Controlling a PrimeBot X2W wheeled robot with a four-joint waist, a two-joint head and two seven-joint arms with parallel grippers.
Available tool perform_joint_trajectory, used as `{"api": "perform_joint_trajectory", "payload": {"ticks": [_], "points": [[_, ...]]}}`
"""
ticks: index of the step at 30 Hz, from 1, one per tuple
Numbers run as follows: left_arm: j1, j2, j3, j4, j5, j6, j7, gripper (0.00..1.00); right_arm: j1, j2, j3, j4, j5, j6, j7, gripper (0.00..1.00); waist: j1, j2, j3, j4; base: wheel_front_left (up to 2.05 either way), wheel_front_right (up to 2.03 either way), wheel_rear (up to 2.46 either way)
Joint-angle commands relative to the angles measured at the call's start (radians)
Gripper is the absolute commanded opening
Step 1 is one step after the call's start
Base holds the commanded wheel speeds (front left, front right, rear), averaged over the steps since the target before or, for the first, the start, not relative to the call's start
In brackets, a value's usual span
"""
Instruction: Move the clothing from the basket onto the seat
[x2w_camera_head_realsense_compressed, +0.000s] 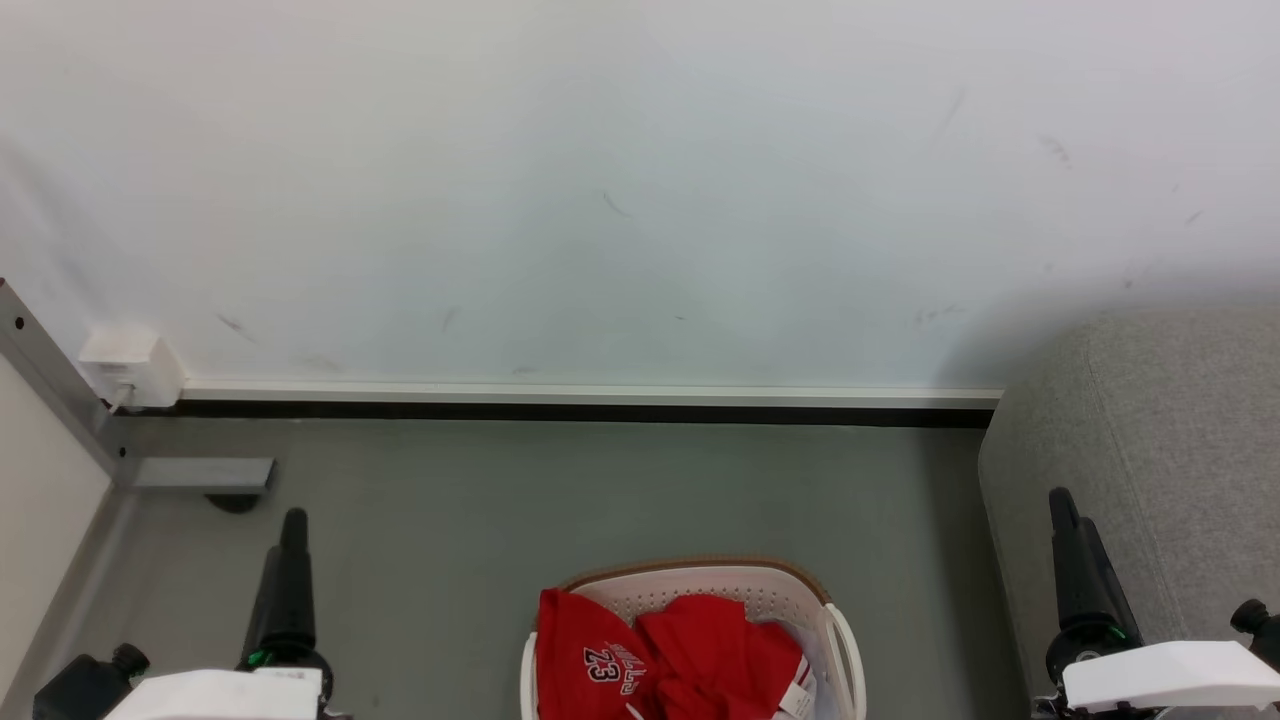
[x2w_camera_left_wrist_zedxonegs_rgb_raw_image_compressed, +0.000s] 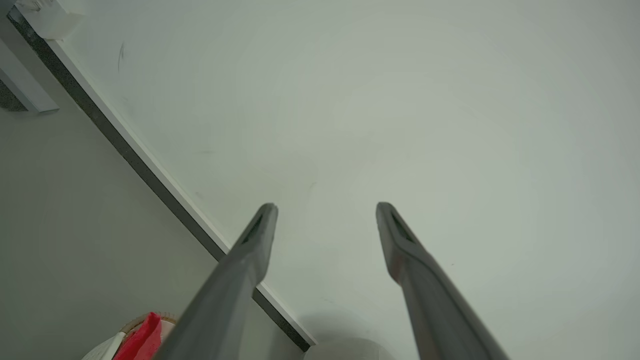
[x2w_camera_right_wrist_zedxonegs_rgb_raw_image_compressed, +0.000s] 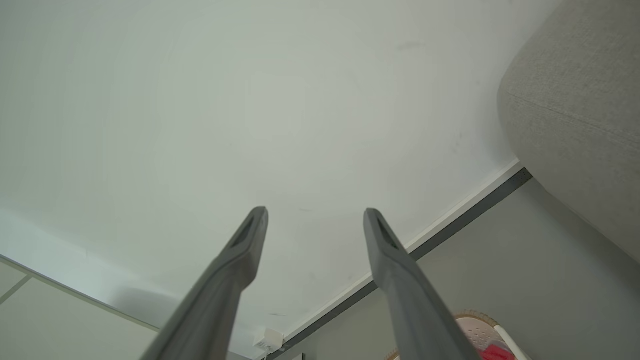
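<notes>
Laundry basket (x2w_camera_head_realsense_compressed: 700, 598) — white, perforated, brown-rimmed — stands on the grey floor (x2w_camera_head_realsense_compressed: 600, 480), low centre in the head view. Contents: one red jersey (x2w_camera_head_realsense_compressed: 650, 660), crumpled, with a white "23" facing up and striped white trim and a small tag at its right edge. It is piled towards the basket's left side. Grey sofa (x2w_camera_head_realsense_compressed: 1150, 450) stands to the right, apart from the basket. Left gripper (x2w_camera_left_wrist_zedxonegs_rgb_raw_image_compressed: 325, 207) and right gripper (x2w_camera_right_wrist_zedxonegs_rgb_raw_image_compressed: 315, 212) — fingers spread wide, holding nothing, pointing at the white wall (x2w_camera_head_realsense_compressed: 640, 200).

Head camera looks down over basket (x2w_camera_head_realsense_compressed: 700, 572) toward wall (x2w_camera_head_realsense_compressed: 640, 180); both wrist cameras face that wall, sharing the basket's rim.
</notes>
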Motion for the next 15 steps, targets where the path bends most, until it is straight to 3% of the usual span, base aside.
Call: {"api": "perform_joint_trajectory", "payload": {"ticks": [1, 15], "points": [[-0.016, 0.01, -0.004, -0.023, 0.062, 0.004, -0.012, 1.0, -0.032, -0.011, 0.009, -0.018, -0.056, -0.001, -0.016, 1.0, 0.0, 0.0, 0.0, -0.001, 0.0, 0.0, 0.0], [-0.008, 0.011, -0.043, -0.05, 0.378, 0.051, -0.053, 1.0, -0.048, -0.019, 0.062, -0.006, -0.291, -0.001, -0.056, 1.0, 0.0, 0.0, 0.002, -0.004, 0.0, 0.0, 0.0]]}}
